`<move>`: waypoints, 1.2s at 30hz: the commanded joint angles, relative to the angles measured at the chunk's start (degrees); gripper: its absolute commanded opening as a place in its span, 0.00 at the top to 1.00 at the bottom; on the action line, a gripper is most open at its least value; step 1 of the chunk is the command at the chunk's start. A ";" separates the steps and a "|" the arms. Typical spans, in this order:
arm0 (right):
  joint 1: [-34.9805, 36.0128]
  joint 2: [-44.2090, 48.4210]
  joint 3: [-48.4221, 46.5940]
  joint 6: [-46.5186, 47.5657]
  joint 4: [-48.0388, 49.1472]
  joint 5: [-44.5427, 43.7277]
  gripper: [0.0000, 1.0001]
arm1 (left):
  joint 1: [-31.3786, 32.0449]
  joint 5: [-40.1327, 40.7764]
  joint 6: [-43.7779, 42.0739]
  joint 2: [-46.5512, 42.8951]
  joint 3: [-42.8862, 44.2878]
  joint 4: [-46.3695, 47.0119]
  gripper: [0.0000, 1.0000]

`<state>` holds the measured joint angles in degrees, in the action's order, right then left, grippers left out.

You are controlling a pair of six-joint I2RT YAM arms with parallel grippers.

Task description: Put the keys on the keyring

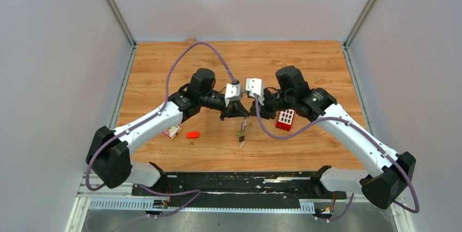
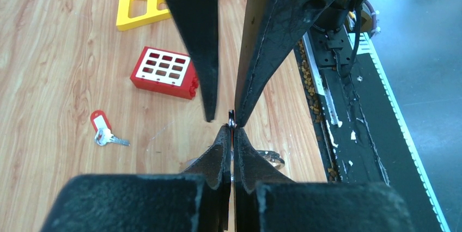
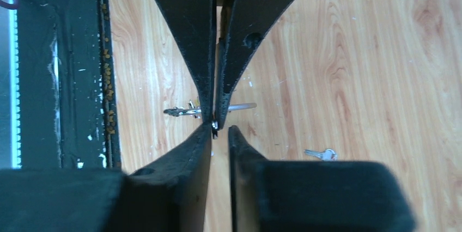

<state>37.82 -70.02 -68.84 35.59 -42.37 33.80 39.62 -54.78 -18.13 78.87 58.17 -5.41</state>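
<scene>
1. Pinching the keyring [image 2: 231,118] edge-on, left jaws fully closed, above mid worktop [image 1: 218,156]
2. Right jaws tip-to-tip w/ left, slightly apart, gripping nothing visible
3. Bunch of keys [image 1: 241,132] hangs under both
4. Loose red-tag key [image 2: 102,128] lies on worktop nr red block [image 2: 163,71]

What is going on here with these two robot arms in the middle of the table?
The left tool and the right tool are tip to tip above the table. The left tool is pinched shut on a thin metal piece, apparently the keyring, with keys hanging beneath it. The right tool faces it with its fingers slightly apart. A red-tagged key lies loose on the table, not yet on the keyring.
</scene>
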 commanded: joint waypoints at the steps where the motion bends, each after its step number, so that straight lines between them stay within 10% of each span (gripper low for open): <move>1: -1.01 3.42 -0.05 -1.63 6.05 -0.70 0.74 | 0.22 0.46 3.03 -2.56 -0.55 3.86 1.00; 9: -4.91 7.06 5.44 -5.95 12.08 5.64 0.38 | -2.87 2.80 20.00 -6.03 -6.94 26.27 1.00; 21: -9.29 9.80 13.39 -9.57 23.57 17.82 0.39 | -3.14 2.01 44.84 -4.77 -16.17 61.35 1.00; 36: -11.95 7.97 9.69 -7.92 18.71 22.08 0.38 | -3.12 10.74 37.09 -6.56 -20.39 58.79 1.00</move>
<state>27.18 -61.87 -55.55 26.04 -21.69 54.11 36.56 -47.66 23.40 74.56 37.69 53.65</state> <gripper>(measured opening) 0.615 0.008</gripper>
